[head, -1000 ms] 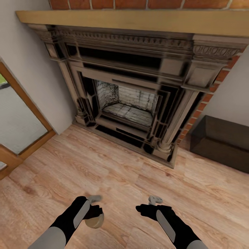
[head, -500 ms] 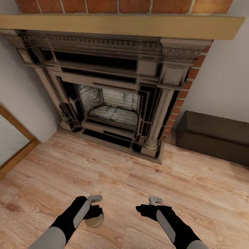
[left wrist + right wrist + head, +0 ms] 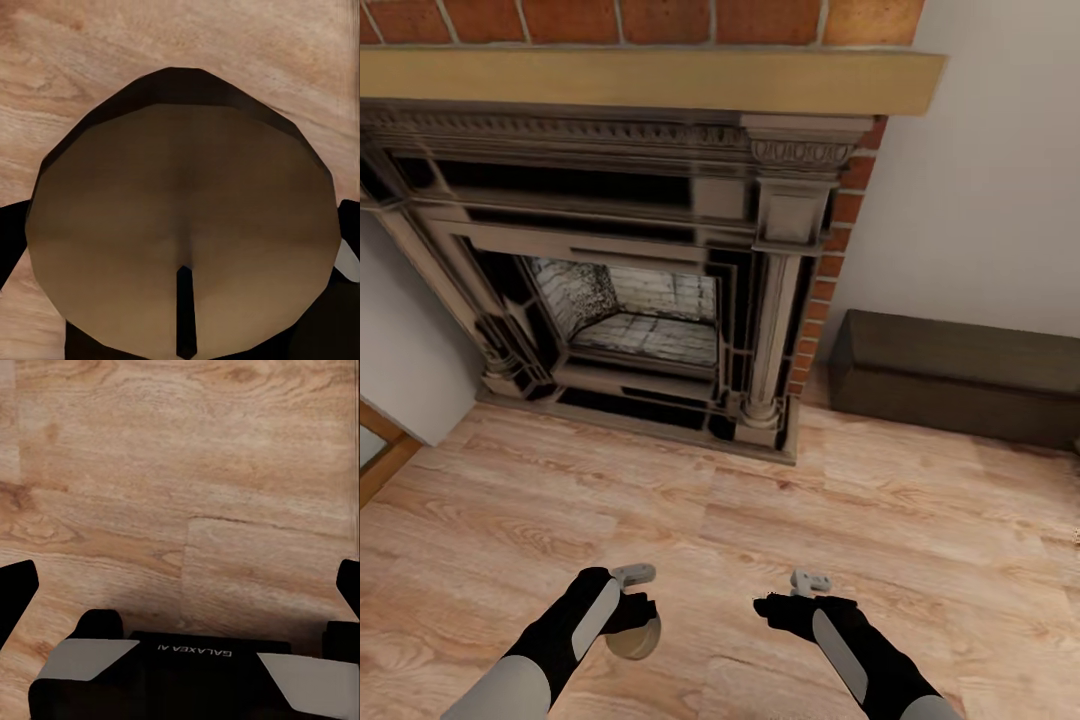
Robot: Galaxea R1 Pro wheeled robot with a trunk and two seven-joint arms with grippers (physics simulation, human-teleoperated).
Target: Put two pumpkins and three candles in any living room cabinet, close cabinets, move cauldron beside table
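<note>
My left gripper (image 3: 636,618) is shut on a pale round candle (image 3: 634,638), held low over the wood floor. In the left wrist view the candle (image 3: 180,172) shows as a wide tan disc with a short dark wick, and black fingers (image 3: 9,240) press on either side of it. My right gripper (image 3: 772,604) is open with nothing in it; in the right wrist view its black fingertips (image 3: 16,589) stand wide apart over bare floorboards. A long, low dark-brown cabinet (image 3: 960,375) stands against the wall at the right, the part of its front in view shut. The pumpkins and the cauldron are out of view.
A dark carved fireplace (image 3: 630,290) with a light wood mantel (image 3: 660,75) and red brick above it stands ahead on the left. Light wood floor (image 3: 760,500) lies between me and it. A wooden door frame (image 3: 375,465) sits at the far left edge.
The camera has turned to the right: the fireplace has slid left in the picture and more of the cabinet shows. Both arms keep their pose and the candle stays in the left gripper.
</note>
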